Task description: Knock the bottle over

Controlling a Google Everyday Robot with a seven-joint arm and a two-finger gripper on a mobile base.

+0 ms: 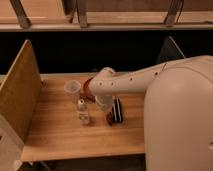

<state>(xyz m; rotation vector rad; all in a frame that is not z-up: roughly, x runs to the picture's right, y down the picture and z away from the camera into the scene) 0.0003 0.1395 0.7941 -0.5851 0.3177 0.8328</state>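
The bottle stands upright, not yet knocked over; the gripper hangs just right of it, seemingly apart; whether clenched or released, I cannot tell.

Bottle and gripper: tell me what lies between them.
Nothing: in the camera view only a narrow strip of bare table separates the upright bottle from the gripper, hanging close beside it.

The pale wooden bench carries a small clear bottle standing upright, a clear plastic cup just behind it, a reddish bowl beside the cup, and what may be a dark packet, with the end effector hanging between bottle and packet.
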